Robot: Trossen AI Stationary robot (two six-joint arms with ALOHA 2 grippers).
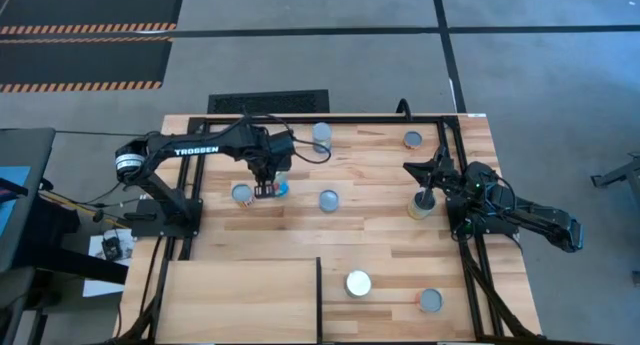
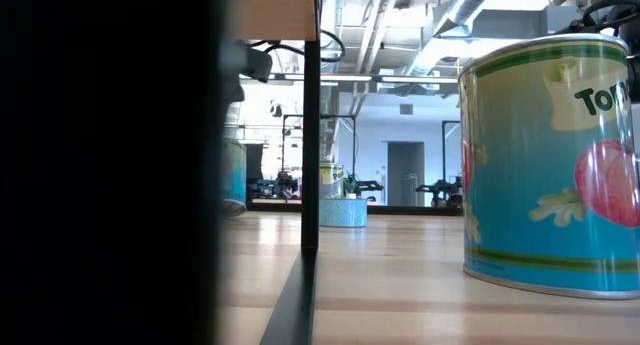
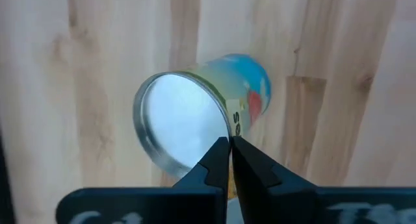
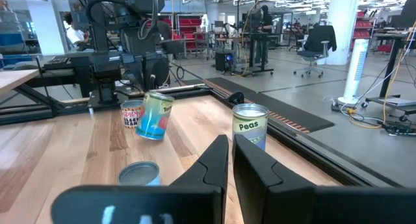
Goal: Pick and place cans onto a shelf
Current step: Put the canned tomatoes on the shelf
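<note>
My left gripper (image 1: 266,188) is at the table's far left, shut on a blue-labelled can (image 3: 195,113), which also shows tilted in the right wrist view (image 4: 155,115). A red-labelled can (image 1: 242,193) stands just beside it. My right gripper (image 1: 425,193) is slightly open and level, pointing toward the table's left, over a yellowish can (image 1: 418,209) that the right wrist view does not show. I cannot tell whether it touches that can. The pale shelf panel (image 1: 240,300) with its dark edge (image 1: 320,300) is at the near left. My left gripper pinches the can's top rim (image 3: 225,128) between its two fingers, at one side of the silvery lid. The fingers come from above, pointing down. The can hangs tilted below them, its lid turned up toward the wrist. I cannot tell whether its bottom edge is clear of the table.
Other cans stand at the far edge (image 1: 321,135) (image 1: 413,140), mid-table (image 1: 328,200) and near the front edge (image 1: 358,283) (image 1: 430,300). The Peas can (image 4: 250,123) stands beyond my right fingertips. A big tomato can (image 2: 545,165) fills the low view's right. Dark frame rails border the table.
</note>
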